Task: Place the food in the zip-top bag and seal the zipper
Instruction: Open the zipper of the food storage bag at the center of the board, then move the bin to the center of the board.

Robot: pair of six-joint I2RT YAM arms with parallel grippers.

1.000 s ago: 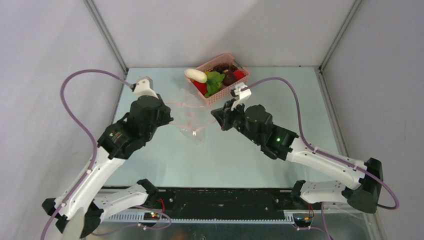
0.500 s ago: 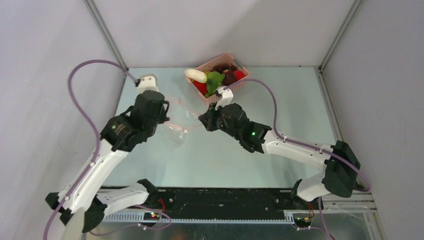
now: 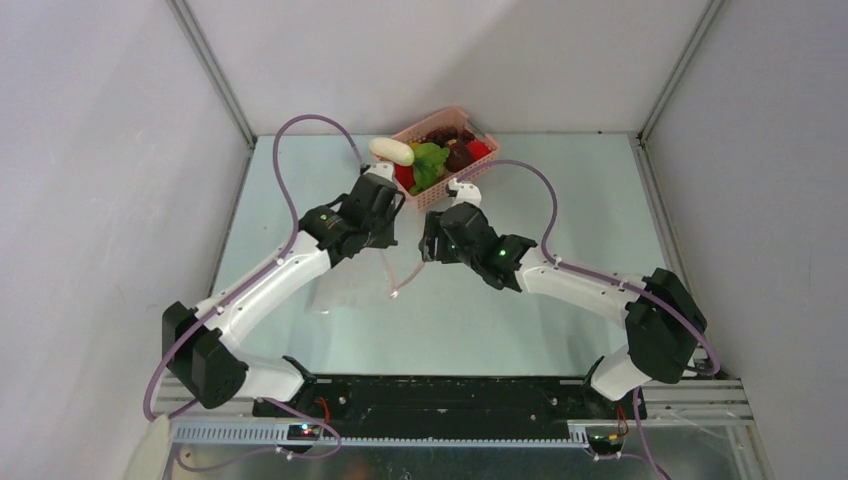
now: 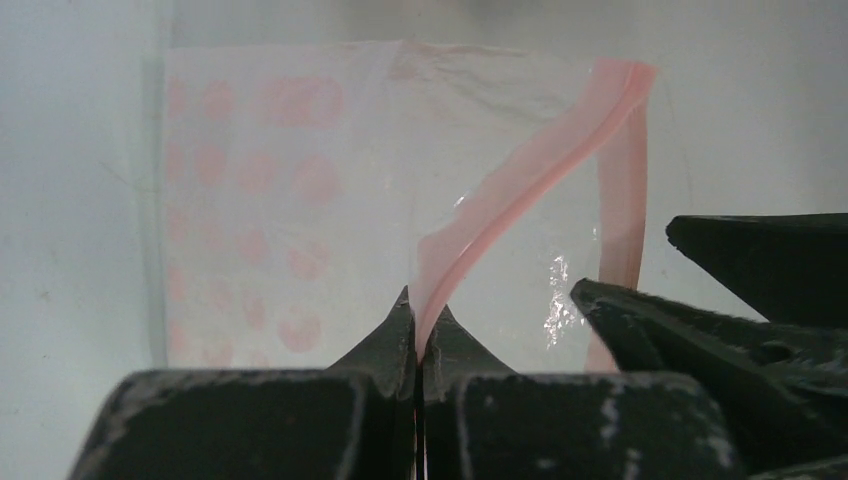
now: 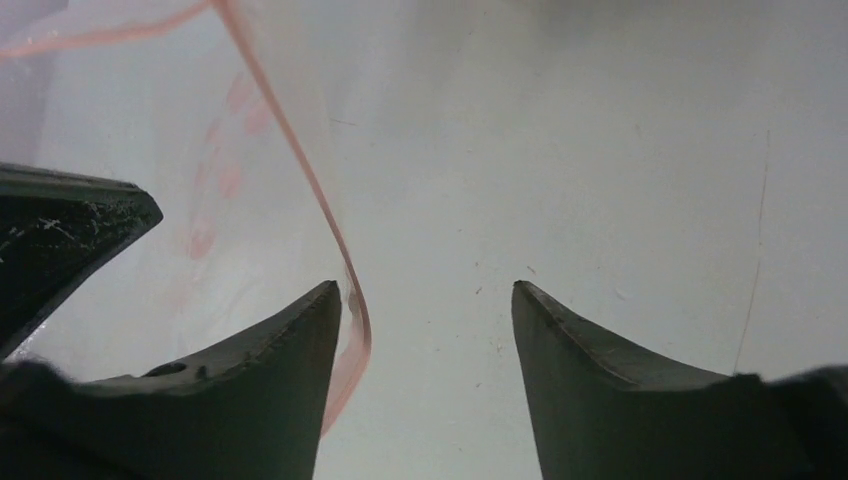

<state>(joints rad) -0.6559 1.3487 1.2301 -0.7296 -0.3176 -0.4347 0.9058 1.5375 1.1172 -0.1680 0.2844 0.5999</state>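
Note:
The clear zip-top bag (image 4: 290,190) with pale pink dots hangs below my left gripper (image 4: 420,315), which is shut on its pink zipper (image 4: 520,180). In the top view the bag (image 3: 350,285) droops over the table's middle, under the left gripper (image 3: 388,238). My right gripper (image 5: 427,290) is open right beside it, and the zipper (image 5: 300,160) curls against the inside of its left finger. The food sits in the pink basket (image 3: 425,122) at the back: a white oblong piece (image 3: 391,151), a leafy green piece (image 3: 430,160), red (image 3: 403,176) and dark maroon (image 3: 460,155) pieces.
Both arms meet just in front of the basket, their grippers a few centimetres apart. Purple cables loop over each arm. Metal frame posts and grey walls close in the table on the left, back and right.
My left arm swung from the left side toward the middle, carrying the bag by its zipper. The right gripper moved left and opened, letting go of the bag's edge.

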